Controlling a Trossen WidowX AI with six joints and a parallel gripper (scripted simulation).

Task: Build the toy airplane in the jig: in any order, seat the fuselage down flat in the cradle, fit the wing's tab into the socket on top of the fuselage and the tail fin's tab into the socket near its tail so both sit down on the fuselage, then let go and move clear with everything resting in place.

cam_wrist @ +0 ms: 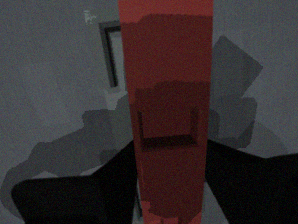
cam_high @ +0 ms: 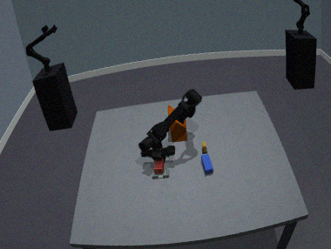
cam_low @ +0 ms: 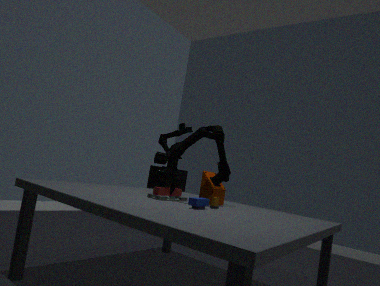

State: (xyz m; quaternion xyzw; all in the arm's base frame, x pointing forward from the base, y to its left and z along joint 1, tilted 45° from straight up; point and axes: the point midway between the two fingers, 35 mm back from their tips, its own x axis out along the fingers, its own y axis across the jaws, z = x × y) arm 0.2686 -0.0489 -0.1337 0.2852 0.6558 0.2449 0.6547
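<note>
The red fuselage [cam_high: 159, 167] [cam_low: 161, 191] [cam_wrist: 167, 55] lies lengthwise low at the grey cradle [cam_high: 160, 177] [cam_low: 167, 199]. Its dark rectangular socket shows in the wrist view. Whether its underside rests fully flat is hidden. My gripper [cam_high: 159, 159] [cam_low: 171, 192] [cam_wrist: 163, 141] points down over the fuselage, with a finger against each side of it, shut on it. The blue wing [cam_high: 207, 164] [cam_low: 198, 202] lies on the table to the right of the cradle in the top view. The small yellow tail fin [cam_high: 204, 147] [cam_low: 214, 202] stands just behind the wing.
An orange block [cam_high: 179, 133] [cam_low: 212, 193] with a sloping top stands behind the cradle, beneath my arm. The grey table [cam_high: 131, 213] [cam_low: 240, 230] carries everything. Two black pedestals [cam_high: 56, 97] [cam_high: 300, 61] with other arms stand beyond the table.
</note>
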